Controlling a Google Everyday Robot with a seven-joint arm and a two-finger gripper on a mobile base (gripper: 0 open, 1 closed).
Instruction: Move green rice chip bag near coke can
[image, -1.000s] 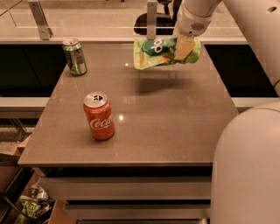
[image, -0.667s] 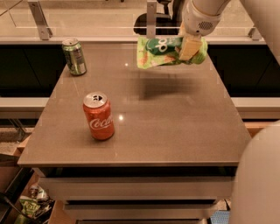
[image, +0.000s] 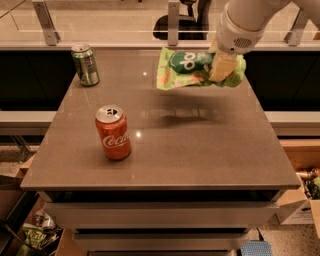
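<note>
The green rice chip bag (image: 186, 68) hangs in the air above the far right part of the table, its dark-green logo facing me. My gripper (image: 222, 66) is shut on the bag's right side and holds it clear of the tabletop; its shadow lies on the table below. The coke can (image: 113, 132) stands upright on the near left part of the table, well to the left of and nearer than the bag.
A green soda can (image: 85, 64) stands at the far left corner of the grey-brown table (image: 200, 150). A rail with metal posts (image: 173, 22) runs behind the table. Boxes and clutter (image: 35, 230) lie on the floor at both sides.
The arm has shifted slightly right and up with the bag, which stays held in the air. Both cans have not moved.
</note>
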